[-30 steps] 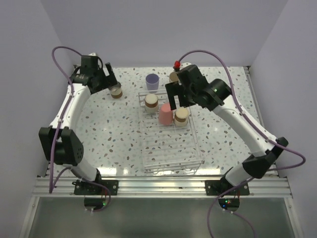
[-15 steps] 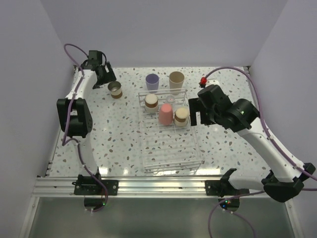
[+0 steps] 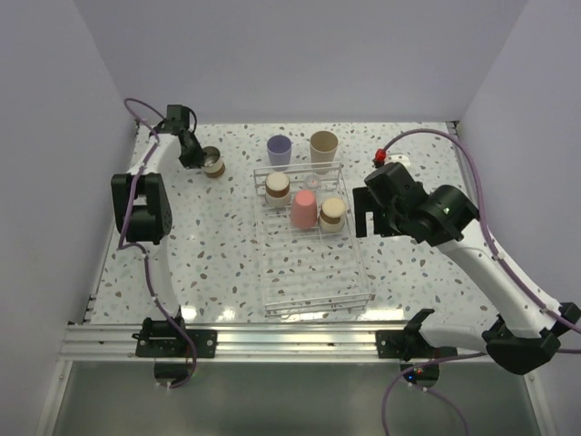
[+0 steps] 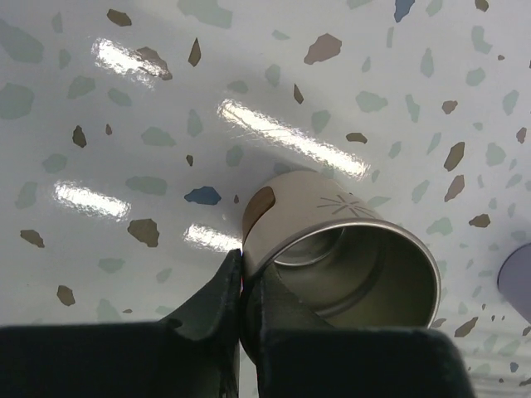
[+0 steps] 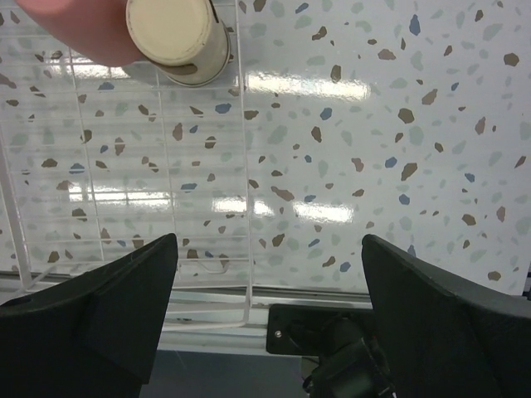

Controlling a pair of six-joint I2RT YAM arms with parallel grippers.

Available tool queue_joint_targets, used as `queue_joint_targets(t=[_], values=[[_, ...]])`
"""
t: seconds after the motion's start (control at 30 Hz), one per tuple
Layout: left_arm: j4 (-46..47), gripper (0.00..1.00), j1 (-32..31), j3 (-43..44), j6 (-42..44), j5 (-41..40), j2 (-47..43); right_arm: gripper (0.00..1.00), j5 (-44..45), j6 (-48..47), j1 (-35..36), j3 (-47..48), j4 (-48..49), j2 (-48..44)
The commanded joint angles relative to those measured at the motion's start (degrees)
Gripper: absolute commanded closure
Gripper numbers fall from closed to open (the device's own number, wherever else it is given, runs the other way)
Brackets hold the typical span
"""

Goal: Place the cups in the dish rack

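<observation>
My left gripper [image 3: 201, 159] is shut on the wall of a brown-grey cup [image 3: 214, 164] that stands upright at the back left, outside the dish rack [image 3: 318, 312]. In the left wrist view one finger sits inside the cup [image 4: 348, 249] and the other outside, and the left gripper [image 4: 241, 274] pinches the rim. In the rack's far end stand two upturned brown-grey cups [image 3: 278, 186] [image 3: 332, 213], a coral cup [image 3: 303, 210] and a tiny clear one [image 3: 311, 183]. My right gripper [image 3: 369, 215] hangs open and empty just right of the rack.
A lavender cup [image 3: 279, 150] and a beige cup [image 3: 323, 146] stand upright on the table just behind the rack. In the right wrist view the rack's wire edge [image 5: 247, 207] runs below the open right gripper [image 5: 270, 249], with a cream cup base [image 5: 170, 29] at the top.
My left gripper went from open to shut on the brown-grey cup's rim. The right arm drew back from over the rack to its right side, still open.
</observation>
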Motion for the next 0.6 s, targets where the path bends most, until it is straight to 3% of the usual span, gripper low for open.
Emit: queue_joint_targets(t=[0.0, 0.3, 0.57], values=[[3.35, 1.0, 0.33, 1.39, -1.93, 0.89, -1.07, 0.04, 1.04, -0.65, 0.1, 3.14, 0.29, 2.14], [7.56, 1.0, 0.33, -0.98, -2.9, 5.27, -12.49, 0.04, -5.63, -3.65, 0.19, 8.94, 4.68, 7.5], [16.52, 1.0, 0.5, -15.11, -7.28, 16.33, -29.27, 0.02, -20.73, -3.13, 0.1, 6.23, 17.77, 8.04]])
